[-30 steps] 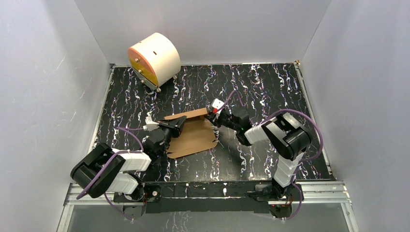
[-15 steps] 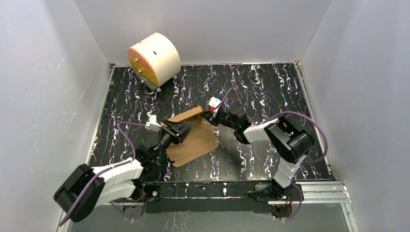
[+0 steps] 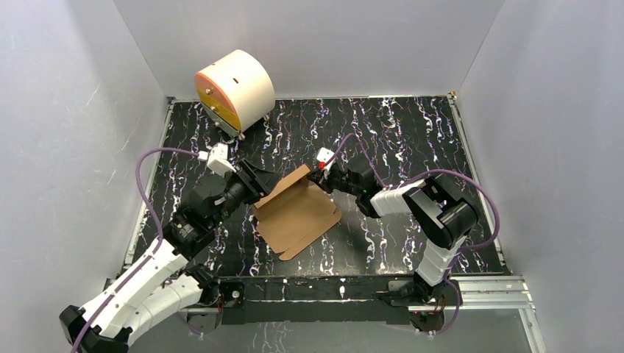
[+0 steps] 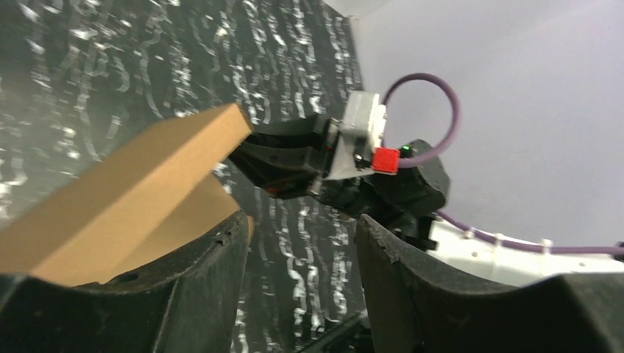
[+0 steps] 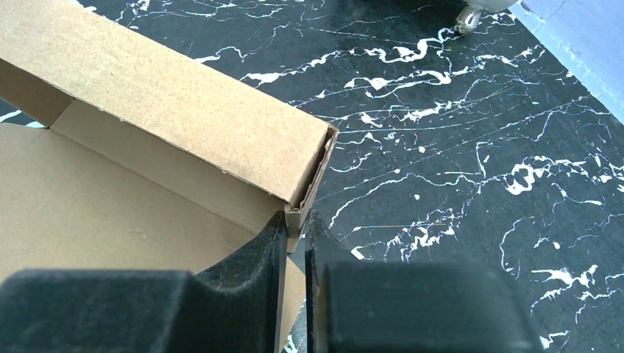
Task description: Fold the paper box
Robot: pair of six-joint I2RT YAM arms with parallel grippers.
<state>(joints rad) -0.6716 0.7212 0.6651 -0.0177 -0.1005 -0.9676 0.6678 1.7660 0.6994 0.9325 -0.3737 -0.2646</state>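
Seen from above, the paper box point(image 3: 298, 213) lies on the table point(image 3: 412, 132), flat panel nearest, one long wall raised at its far edge. My right wrist view shows the grip: my right gripper point(image 5: 294, 220) nips that wall's end corner. My left gripper point(image 4: 302, 228) gapes half apart, holding nothing, at the wall's other end. Farther off sits a cream cylinder point(image 3: 235, 92).
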